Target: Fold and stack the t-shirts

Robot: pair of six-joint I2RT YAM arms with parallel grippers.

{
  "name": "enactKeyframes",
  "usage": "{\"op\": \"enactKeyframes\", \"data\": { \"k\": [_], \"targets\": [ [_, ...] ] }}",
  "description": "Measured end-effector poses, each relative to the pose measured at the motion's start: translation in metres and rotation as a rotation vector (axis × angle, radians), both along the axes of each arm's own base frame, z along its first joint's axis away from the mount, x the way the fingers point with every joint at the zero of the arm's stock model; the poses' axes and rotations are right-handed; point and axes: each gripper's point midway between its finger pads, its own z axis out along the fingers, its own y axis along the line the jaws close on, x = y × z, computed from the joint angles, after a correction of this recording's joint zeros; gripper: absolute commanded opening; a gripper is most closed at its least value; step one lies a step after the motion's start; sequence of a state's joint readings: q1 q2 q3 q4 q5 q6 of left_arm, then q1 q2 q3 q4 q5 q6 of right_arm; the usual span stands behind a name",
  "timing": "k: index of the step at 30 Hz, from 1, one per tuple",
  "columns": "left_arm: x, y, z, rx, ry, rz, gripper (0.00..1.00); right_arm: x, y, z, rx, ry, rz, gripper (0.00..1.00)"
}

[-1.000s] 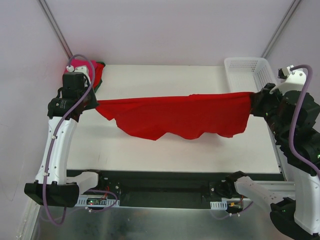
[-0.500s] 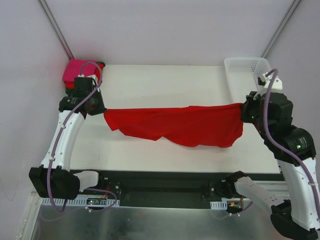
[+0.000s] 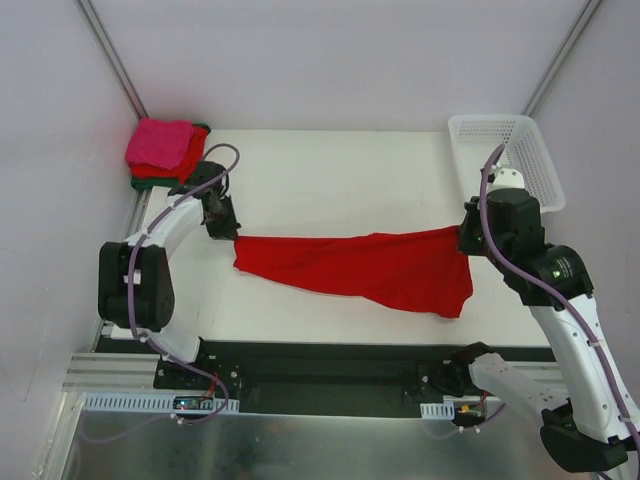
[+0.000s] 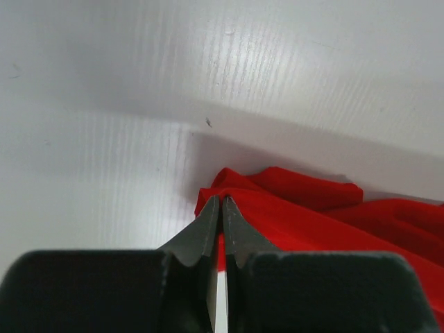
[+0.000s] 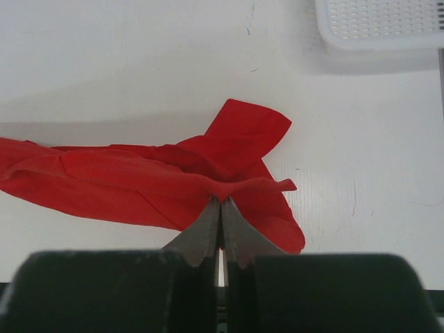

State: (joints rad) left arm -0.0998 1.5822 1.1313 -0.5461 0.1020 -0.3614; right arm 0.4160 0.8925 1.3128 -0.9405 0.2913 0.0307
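A bright red t-shirt hangs stretched over the middle of the white table. My left gripper is shut on its left end; in the left wrist view the closed fingertips pinch a fold of the red t-shirt at my left gripper. My right gripper is shut on the right end, and the red t-shirt bunches at my right gripper. Folded t-shirts, hot pink over red and dark green, sit stacked at the back left corner.
A white lattice basket stands at the back right corner, its rim showing as the basket in the right wrist view. Grey walls close the table's back and sides. Both arm bases sit along the near edge.
Both grippers have come down and inward toward the near middle with the red t-shirt. The cloth, hanging taut in the air before, now hangs lower over the table.
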Motion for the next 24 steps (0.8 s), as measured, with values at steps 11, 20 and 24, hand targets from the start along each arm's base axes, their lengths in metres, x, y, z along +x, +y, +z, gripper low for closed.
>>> {"op": "enactKeyframes", "data": {
  "k": [11,20,24],
  "targets": [
    [0.034,-0.022,-0.052,0.042,0.062,-0.007,0.0,-0.003,0.002,0.002,0.017,-0.01,0.011,0.01],
    [0.049,-0.013,-0.049,0.087,0.016,0.036,0.86,-0.007,0.001,-0.005,0.015,0.001,0.013,0.02],
    [0.046,-0.009,-0.031,0.098,-0.031,0.051,0.85,-0.007,0.001,-0.009,0.014,0.011,0.014,0.01]
  ]
}}
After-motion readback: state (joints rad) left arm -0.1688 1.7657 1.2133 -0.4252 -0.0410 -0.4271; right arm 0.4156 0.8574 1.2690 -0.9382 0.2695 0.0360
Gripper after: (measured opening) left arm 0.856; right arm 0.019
